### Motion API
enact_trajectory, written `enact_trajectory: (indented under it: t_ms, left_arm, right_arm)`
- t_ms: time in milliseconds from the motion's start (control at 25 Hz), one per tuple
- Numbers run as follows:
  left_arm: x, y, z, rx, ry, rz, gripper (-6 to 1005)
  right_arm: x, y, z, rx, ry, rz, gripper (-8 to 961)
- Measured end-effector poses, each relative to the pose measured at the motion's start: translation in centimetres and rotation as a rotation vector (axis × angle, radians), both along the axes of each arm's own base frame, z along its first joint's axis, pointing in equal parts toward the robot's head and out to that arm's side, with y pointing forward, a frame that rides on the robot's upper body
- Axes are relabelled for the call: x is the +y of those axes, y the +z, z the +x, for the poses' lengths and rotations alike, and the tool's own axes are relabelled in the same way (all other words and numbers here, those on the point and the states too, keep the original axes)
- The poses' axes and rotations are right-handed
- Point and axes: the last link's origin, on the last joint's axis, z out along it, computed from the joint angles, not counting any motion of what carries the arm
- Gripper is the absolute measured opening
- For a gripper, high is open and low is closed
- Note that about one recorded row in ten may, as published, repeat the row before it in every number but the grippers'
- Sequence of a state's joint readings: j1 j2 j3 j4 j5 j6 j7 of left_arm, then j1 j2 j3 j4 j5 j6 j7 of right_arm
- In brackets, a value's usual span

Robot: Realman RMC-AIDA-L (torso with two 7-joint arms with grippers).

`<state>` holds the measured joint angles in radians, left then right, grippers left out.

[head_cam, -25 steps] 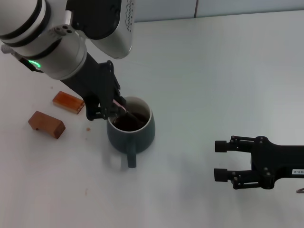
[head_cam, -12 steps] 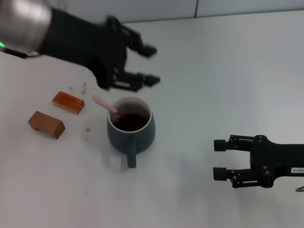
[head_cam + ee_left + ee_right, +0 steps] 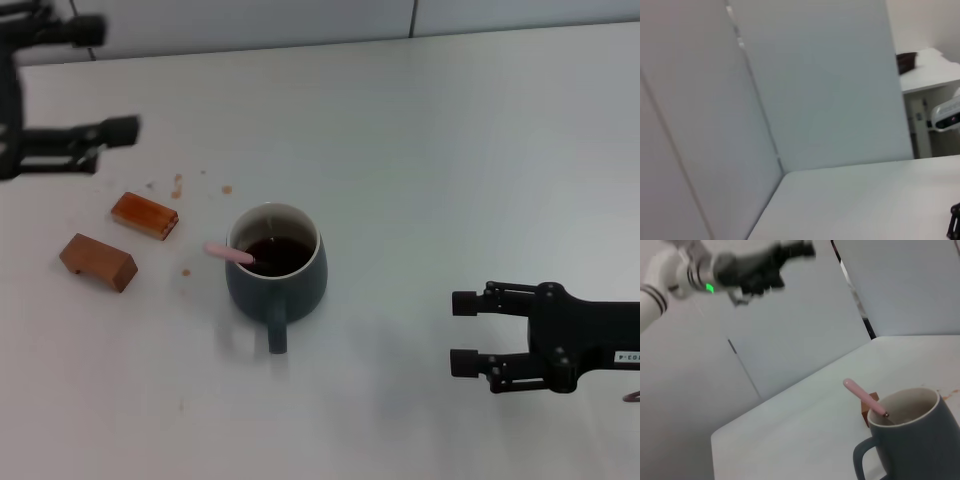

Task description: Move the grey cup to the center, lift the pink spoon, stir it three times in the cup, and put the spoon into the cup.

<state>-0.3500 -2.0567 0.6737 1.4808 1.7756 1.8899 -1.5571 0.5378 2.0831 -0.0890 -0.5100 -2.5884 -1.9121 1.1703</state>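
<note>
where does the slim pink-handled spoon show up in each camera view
Head view: the slim pink-handled spoon leans out over the left rim of the rounded dark grey-blue ceramic mug, left of centre.
Left wrist view: not in it.
Right wrist view: the spoon sticks up from the mug, lower right.
Shared landmark: the mug.

A dark grey cup (image 3: 912, 437) with a white inside and a thick handle stands on a white table (image 3: 805, 430). A pink spoon (image 3: 865, 397) rests in it, its pale handle leaning out over the rim, and the corner of a brown block (image 3: 866, 416) shows just behind the cup. Farther off and raised well above the table, the left gripper (image 3: 799, 248) hangs blurred against pale wall panels, a green light glowing on its arm.
</note>
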Motion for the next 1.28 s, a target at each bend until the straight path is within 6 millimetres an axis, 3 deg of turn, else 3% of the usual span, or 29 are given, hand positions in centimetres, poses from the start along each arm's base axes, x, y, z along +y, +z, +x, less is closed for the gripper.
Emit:
enact_trajectory:
  t_ms: [40,80,120,200,240,400,440,480,560,600,640,800,840,1280]
  left_arm:
    - [-0.9,-0.2,-2.2,-0.02,0.041,0.006,762]
    - [-0.9,-0.2,-2.2,-0.02,0.041,0.006,801]
    - [-1.7,-0.9,-4.3,-0.051,0.083,0.001,840]
    - [-2.1,-1.3,-5.3,-0.065,0.097,-0.003,840]
    - [-3.1,-2.8,-7.7,-0.113,0.143,-0.025,840]
    - [-3.1,-2.8,-7.7,-0.113,0.143,-0.025,840]
    - [-4.2,-5.3,-10.0,-0.189,0.193,-0.076,840]
    - [-4.9,-7.7,-10.9,-0.228,0.22,-0.111,840]
    - [-4.9,-7.7,-10.9,-0.228,0.22,-0.111,840]
    - [-5.4,-10.4,-11.5,-0.246,0.239,-0.139,840]
    - [-5.7,-11.7,-11.6,-0.261,0.245,-0.159,840]
    - [-5.8,-12.3,-11.7,-0.271,0.248,-0.168,840]
    - [-6.1,-13.3,-11.7,-0.288,0.245,-0.181,840]
    - [-5.6,-13.0,-11.5,-0.263,0.233,-0.202,840]
  right_arm:
    - [0.0,0.0,0.0,0.002,0.001,0.003,833]
    - [0.0,0.1,-0.1,0.006,0.003,0.006,834]
    - [0.1,0.1,-0.1,0.01,0.004,0.01,834]
    - [0.1,0.2,-0.2,0.017,0.006,0.023,834]
    - [0.2,0.3,-0.2,0.021,0.006,0.031,834]
    - [0.3,0.5,-0.4,0.051,0.025,0.078,834]
    - [0.2,0.5,-0.5,0.061,0.035,0.091,834]
    - [0.2,0.4,-0.6,0.07,0.047,0.103,834]
    - [0.0,0.1,-0.9,0.095,0.081,0.134,834]
    - [-0.1,-0.1,-1.0,0.105,0.097,0.143,834]
    - [-0.1,-0.3,-1.1,0.112,0.107,0.15,834]
    - [-0.2,-0.9,-1.4,0.124,0.128,0.166,834]
    - [-0.1,-1.1,-1.5,0.127,0.13,0.167,834]
    - [0.4,-1.9,-1.7,0.099,0.135,0.147,834]
